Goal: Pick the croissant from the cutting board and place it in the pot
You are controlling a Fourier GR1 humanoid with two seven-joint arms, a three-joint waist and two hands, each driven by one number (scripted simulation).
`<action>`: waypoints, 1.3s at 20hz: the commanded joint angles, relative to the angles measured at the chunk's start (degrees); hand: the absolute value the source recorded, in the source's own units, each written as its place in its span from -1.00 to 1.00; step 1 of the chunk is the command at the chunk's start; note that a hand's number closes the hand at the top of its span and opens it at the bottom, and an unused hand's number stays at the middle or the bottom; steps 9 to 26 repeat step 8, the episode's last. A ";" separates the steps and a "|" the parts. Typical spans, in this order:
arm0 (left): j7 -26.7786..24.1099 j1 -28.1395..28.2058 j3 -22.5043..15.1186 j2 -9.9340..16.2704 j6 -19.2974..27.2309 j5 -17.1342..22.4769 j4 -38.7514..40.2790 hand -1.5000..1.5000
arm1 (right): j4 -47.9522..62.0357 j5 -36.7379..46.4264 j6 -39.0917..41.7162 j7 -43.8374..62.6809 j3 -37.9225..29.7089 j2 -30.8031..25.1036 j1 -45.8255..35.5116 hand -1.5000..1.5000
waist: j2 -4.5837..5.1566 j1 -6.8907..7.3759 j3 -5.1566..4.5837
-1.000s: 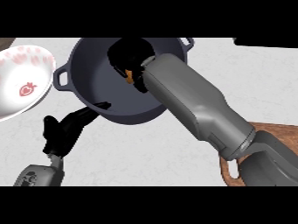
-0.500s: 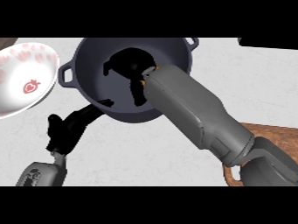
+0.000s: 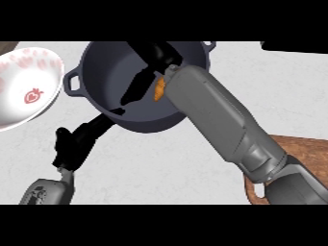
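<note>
You can see the pale surface (image 3: 195, 158) with the big dark pot (image 3: 109, 72) on it. Your right hand (image 3: 156, 55) is inside the pot, open, with the orange croissant (image 3: 158, 90) loose beside it. Your left hand (image 3: 78, 141) sits just below the pot, fingers touching its rim; you cannot tell how open it is. The brown cutting board (image 3: 312, 149) lies at the right. A white bowl (image 3: 17, 89) sits left of the pot.
</note>
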 commanded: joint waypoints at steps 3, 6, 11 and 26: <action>1.03 0.40 1.03 -0.52 1.32 -0.58 4.40 0.00 | 3.78 -7.46 -6.79 -3.59 -10.29 0.03 -2.98 -1.00 | 0.52 -1.72 -0.15; 0.80 0.99 0.74 -0.44 2.21 -1.91 3.15 0.00 | 7.56 -9.55 -4.08 -6.81 -14.17 -1.21 -5.12 -1.00 | 0.33 -1.97 -0.14; 0.23 1.46 1.87 0.36 0.99 -0.84 3.98 0.00 | 8.24 -10.53 -1.60 -8.15 -15.68 -3.14 -4.95 -1.00 | 0.05 -2.75 -0.15; 0.23 1.46 1.87 0.36 0.99 -0.84 3.98 0.00 | 8.24 -10.53 -1.60 -8.15 -15.68 -3.14 -4.95 -1.00 | 0.05 -2.75 -0.15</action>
